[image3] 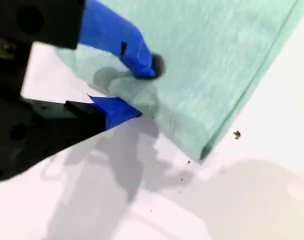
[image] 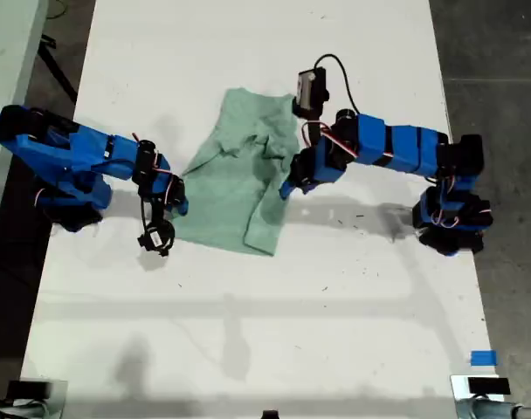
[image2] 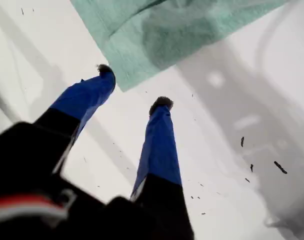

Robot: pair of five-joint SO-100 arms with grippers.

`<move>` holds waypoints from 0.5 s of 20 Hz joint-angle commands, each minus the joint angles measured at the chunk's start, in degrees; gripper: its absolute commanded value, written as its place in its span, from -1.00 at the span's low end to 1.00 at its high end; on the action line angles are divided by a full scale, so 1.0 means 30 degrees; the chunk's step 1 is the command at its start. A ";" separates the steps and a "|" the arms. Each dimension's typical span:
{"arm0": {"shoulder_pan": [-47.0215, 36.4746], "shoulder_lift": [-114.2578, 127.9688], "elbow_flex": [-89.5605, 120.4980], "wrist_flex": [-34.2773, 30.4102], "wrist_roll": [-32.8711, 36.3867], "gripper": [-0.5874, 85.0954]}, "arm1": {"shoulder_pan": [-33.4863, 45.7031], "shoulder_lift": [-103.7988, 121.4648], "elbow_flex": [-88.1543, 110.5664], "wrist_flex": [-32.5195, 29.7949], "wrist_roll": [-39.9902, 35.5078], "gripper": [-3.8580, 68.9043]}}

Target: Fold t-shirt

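The pale mint-green t-shirt [image: 239,179] lies crumpled and partly folded on the white table [image: 248,332], with a doubled flap along its edge toward the exterior view's right. My first gripper [image: 178,202] comes in from the exterior view's right. It is open [image2: 134,86] over bare table, its fingertips just short of a corner of the t-shirt [image2: 182,30]. My second gripper [image: 287,188] reaches in from the exterior view's left. It is closing at an edge of the t-shirt [image3: 217,60], one finger resting on the cloth, the other at the edge.
Dark floor borders the table on both sides of the exterior view. A blue tape square [image: 482,358] sits near the table's lower corner on the exterior view's right. Small dark specks [image2: 279,167] dot the tabletop. Both arm bases stand at the table's side edges.
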 commanded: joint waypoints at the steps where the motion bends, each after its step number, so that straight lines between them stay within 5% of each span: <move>1: -0.0117 -0.0029 -0.0293 0.0029 -0.0293 -0.99 | -0.0264 0.1699 -0.0029 -0.0234 0.0176 -0.37; 10: 0.0615 0.1816 -0.6826 0.7178 -0.0469 -0.99 | -0.0293 0.1699 0.0352 -0.0498 0.0234 -0.41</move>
